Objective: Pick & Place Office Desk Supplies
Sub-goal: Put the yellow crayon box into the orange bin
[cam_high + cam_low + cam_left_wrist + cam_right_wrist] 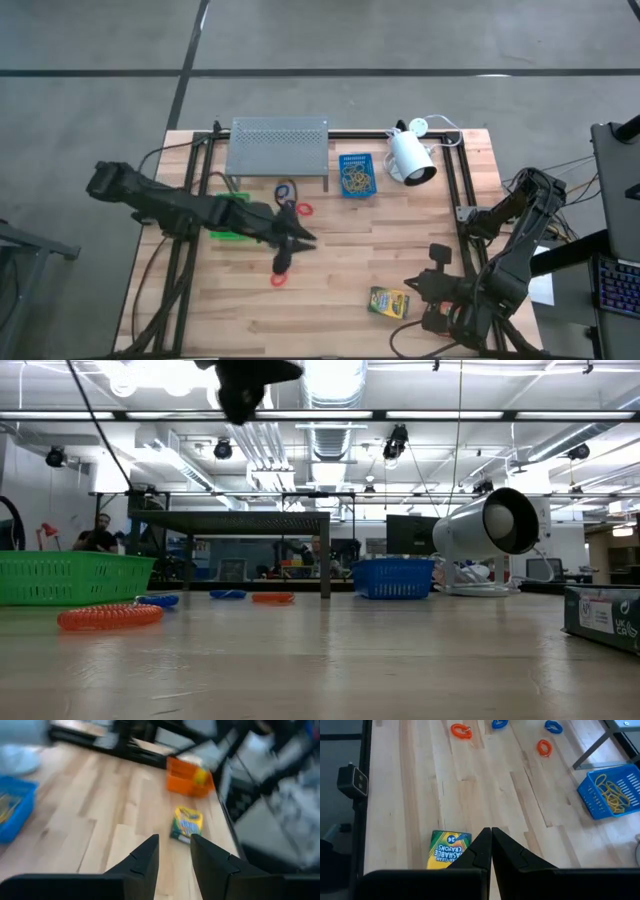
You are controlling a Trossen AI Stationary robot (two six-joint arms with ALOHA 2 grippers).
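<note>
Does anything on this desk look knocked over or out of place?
Out of place, yes, but the white lamp stands on its base by the blue tray. Red and blue loops are scattered loose on the wood, and a crayon box lies flat outside any tray.

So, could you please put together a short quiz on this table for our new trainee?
1. True or false: the right gripper is shut.
2. The rubber bands lie in: A) the green tray, B) the blue tray, C) the orange tray.
3. Which printed box lies on the table nearest the right gripper?

Key: 1 true; 2 B; 3 the crayon box.
</note>
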